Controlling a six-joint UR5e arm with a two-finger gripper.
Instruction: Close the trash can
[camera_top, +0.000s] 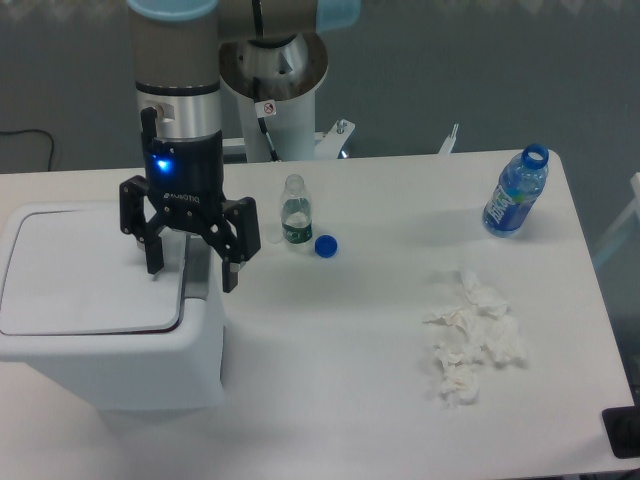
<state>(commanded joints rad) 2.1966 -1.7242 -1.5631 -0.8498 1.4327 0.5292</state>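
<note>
The trash can (110, 350) is a large white boxy bin at the left of the table. Its flat white lid (85, 270) lies down flat on top. My gripper (192, 275) hangs over the can's right rear edge with its two black fingers (232, 262) spread apart and nothing between them. The left finger tip is just above the lid's right side, the right finger is past the can's right edge. The grey push tab sits under the gripper, mostly in view.
A small clear bottle (294, 212) without cap stands right of the gripper, its blue cap (325, 245) beside it. A blue water bottle (516, 193) stands at the far right. Crumpled white tissues (472, 335) lie right of centre. The robot base (275, 90) stands behind.
</note>
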